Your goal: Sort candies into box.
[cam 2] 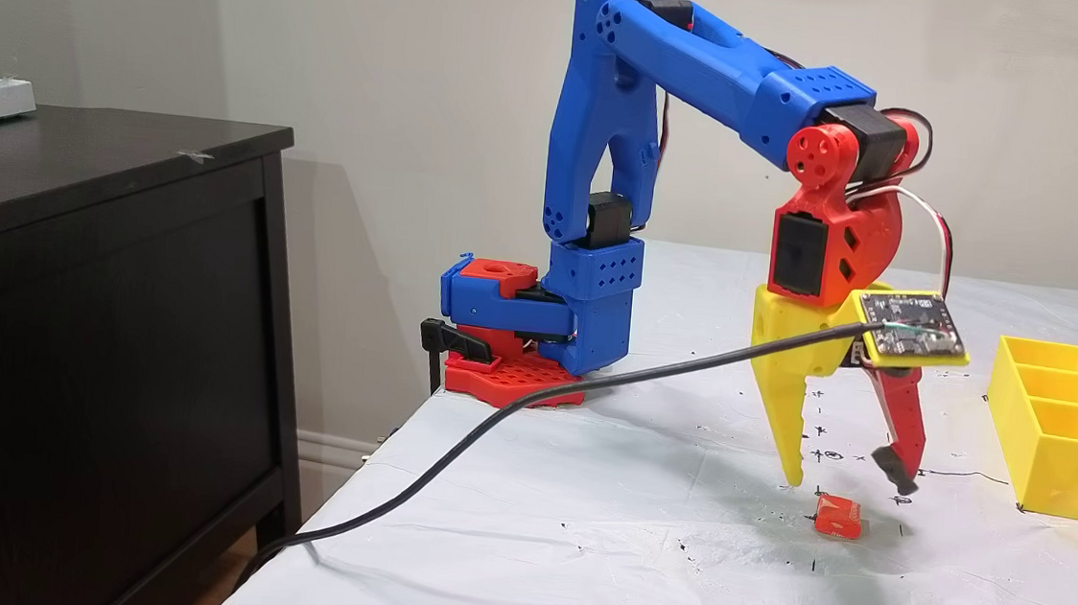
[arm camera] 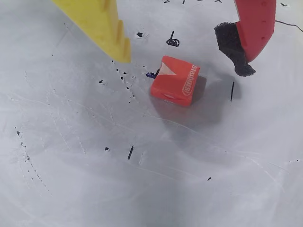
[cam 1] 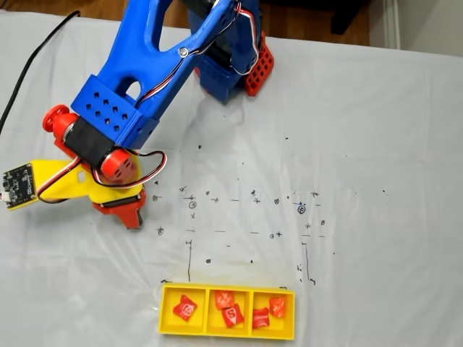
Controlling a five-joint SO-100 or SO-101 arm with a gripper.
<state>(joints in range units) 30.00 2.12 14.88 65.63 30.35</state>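
One red-orange candy (arm camera: 175, 80) lies on the white sheet directly below my gripper (arm camera: 184, 65), which is open. The yellow finger (arm camera: 102, 23) and the red finger with its black pad (arm camera: 251, 28) hang a little above the candy, one on each side, touching nothing. In a fixed view from the side the same candy (cam 2: 838, 516) sits under the gripper (cam 2: 844, 482). The yellow box (cam 2: 1065, 459) stands to its right. From above, the box (cam 1: 226, 334) holds several candies: one in the left compartment (cam 1: 184, 309), two in the middle (cam 1: 224, 298), two on the right (cam 1: 277, 306).
A black cable (cam 2: 541, 399) runs from the wrist camera board across the table and off its near left edge. The arm's base (cam 2: 517, 339) is at the table's back. A dark cabinet (cam 2: 96, 306) stands left of the table. Pen marks dot the sheet.
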